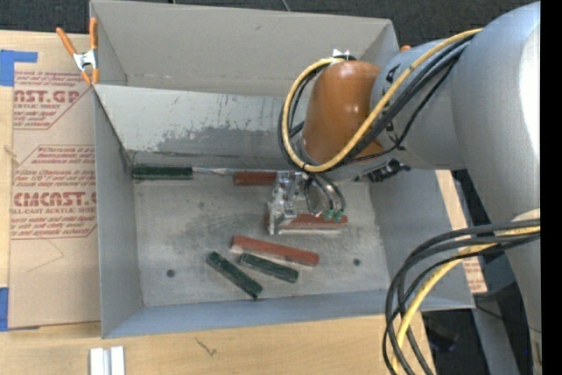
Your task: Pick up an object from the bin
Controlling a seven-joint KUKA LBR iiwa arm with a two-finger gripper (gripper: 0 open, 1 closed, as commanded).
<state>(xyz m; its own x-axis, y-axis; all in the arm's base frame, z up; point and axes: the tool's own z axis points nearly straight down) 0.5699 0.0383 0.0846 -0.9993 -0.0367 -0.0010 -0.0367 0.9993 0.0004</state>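
My gripper (285,205) reaches down to the bin floor near the middle, just under the orange wrist cover. Right beside it, touching its lower right side, lies a red-brown flat bar with a pale underside (314,222). A longer red-brown stick (274,249) lies just in front of the gripper. Behind the gripper, against the back wall, lies a short red-brown piece (255,178).
Two dark green sticks (270,268) (234,274) lie near the front wall. A dark green handle (162,174) with a thin metal shaft lies along the back wall at the left. The arm and its cables cover the bin's right side.
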